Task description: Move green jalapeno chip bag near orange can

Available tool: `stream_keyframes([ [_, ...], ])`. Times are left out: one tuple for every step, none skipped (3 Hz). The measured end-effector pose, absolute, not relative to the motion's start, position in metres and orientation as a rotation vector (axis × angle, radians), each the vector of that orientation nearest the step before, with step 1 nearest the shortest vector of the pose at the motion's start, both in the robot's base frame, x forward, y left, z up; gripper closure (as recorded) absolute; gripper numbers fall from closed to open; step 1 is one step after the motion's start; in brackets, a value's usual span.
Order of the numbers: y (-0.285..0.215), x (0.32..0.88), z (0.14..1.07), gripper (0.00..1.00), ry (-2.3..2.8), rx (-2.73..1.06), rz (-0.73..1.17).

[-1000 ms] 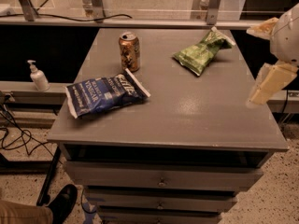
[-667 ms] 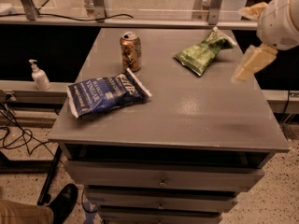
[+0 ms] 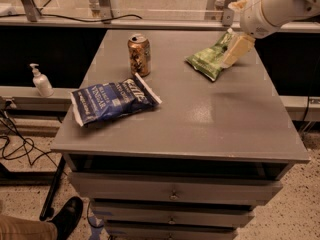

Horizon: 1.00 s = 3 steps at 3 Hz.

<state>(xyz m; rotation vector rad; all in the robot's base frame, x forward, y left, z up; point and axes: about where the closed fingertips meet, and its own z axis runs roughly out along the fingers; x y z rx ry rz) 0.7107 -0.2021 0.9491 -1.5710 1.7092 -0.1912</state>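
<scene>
The green jalapeno chip bag (image 3: 209, 59) lies crumpled at the back right of the grey cabinet top (image 3: 200, 114). The orange can (image 3: 139, 54) stands upright at the back middle, to the bag's left with a gap between them. My gripper (image 3: 236, 50) reaches in from the upper right on a white arm; its cream finger hangs over the bag's right end, close above or touching it.
A larger dark-blue chip bag (image 3: 112, 100) lies at the front left of the top. A white pump bottle (image 3: 41, 81) stands on a lower ledge at the left. Drawers are below, and a person's shoe (image 3: 65, 218) is on the floor.
My gripper has moved left and toward the back from the cabinet's right edge to over the green bag's right end. The bags and the can have not moved.
</scene>
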Motion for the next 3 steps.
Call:
stream_keyframes([
  [-0.205,0.754,0.914,0.00,1.775,-1.573,-0.169],
  [-0.211,0.775,0.885,0.03,1.824,-1.587,-0.162],
  [-0.215,0.784,0.871,0.21,1.838,-1.604,-0.151],
])
